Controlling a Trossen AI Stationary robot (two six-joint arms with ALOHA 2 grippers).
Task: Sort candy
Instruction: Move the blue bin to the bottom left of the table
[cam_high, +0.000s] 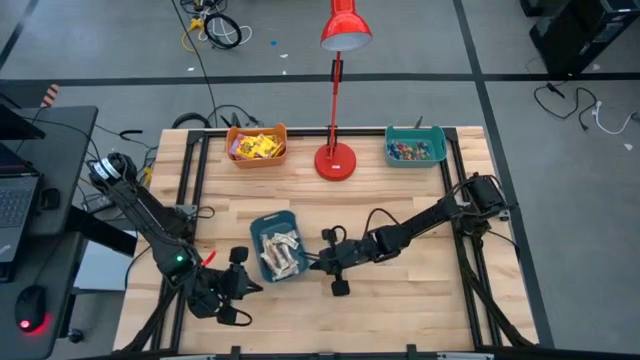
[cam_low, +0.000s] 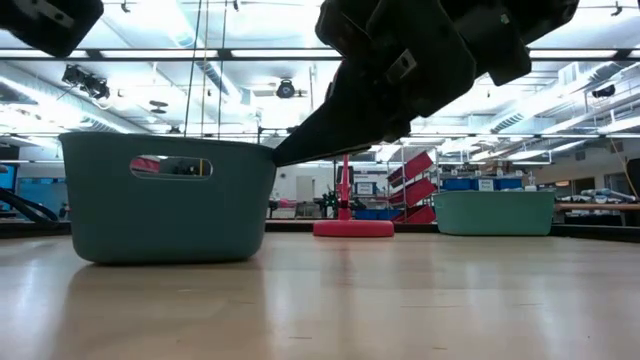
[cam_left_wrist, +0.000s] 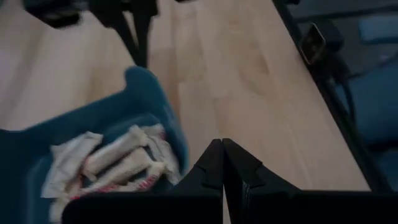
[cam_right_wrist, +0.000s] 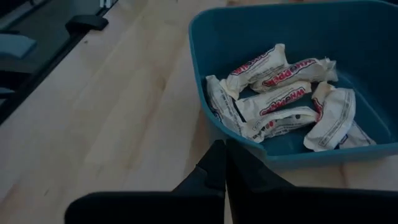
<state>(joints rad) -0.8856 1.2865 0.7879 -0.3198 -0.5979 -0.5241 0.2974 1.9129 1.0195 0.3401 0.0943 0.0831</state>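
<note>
Centrally, both claws, left (cam_high: 241, 284) and right (cam_high: 316, 263), pressed together, flank the blue bin (cam_high: 262, 222) of candy (cam_high: 281, 252).

The high view looks straight down on the whole pale wooden tabletop (cam_high: 400, 300). The low view sits at tabletop level, facing the room. Both wrist views look closely down at the dark blue plastic bin (cam_right_wrist: 261, 25), which all four views share.
</note>
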